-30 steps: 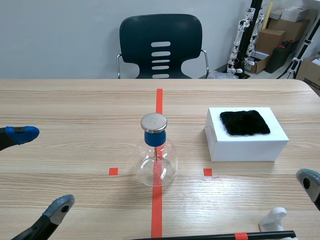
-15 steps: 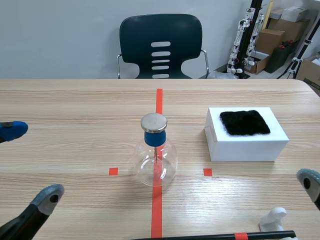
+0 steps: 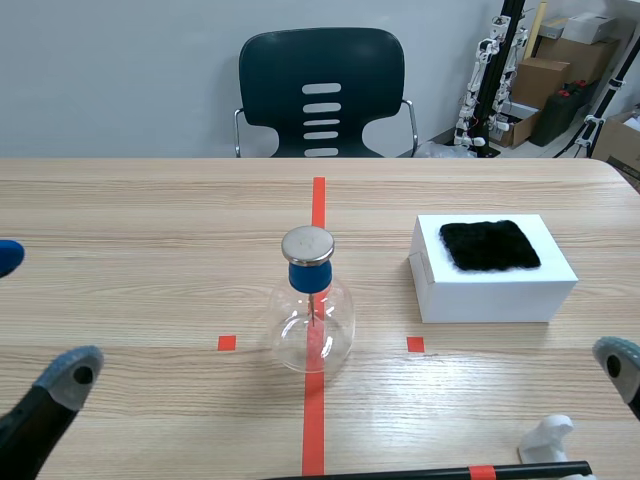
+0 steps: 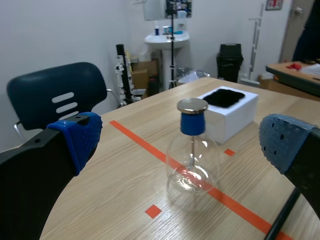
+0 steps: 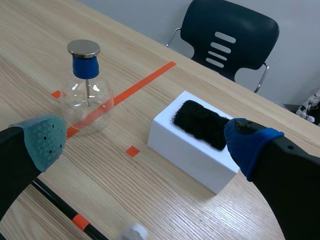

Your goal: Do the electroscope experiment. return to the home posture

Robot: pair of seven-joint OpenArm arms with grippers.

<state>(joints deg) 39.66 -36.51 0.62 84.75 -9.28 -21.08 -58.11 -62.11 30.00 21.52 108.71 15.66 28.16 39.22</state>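
Observation:
The electroscope [image 3: 310, 310], a clear glass flask with a blue stopper and a metal disc on top, stands on the centre tape line. In the left wrist view the flask [image 4: 192, 150] is ahead of my open left gripper [image 4: 180, 141], well clear of its fingers. My left gripper [image 3: 32, 318] sits at the table's left edge, empty. The right gripper [image 5: 145, 141] is open and empty too, with the flask [image 5: 87, 95] ahead on one side. Only one of its fingertips [image 3: 618, 358] shows in the scene view, low on the right.
A white box [image 3: 495, 285] topped with black fur [image 3: 490, 245] stands right of the flask. A black rod [image 3: 430, 472] with an orange band lies along the near edge beside a small white piece [image 3: 545, 438]. A dark chair [image 3: 320, 90] stands behind the table.
My left gripper has shifted a little to the left, its fingers sliding out past the picture's edge. The flask, box and right arm have not moved.

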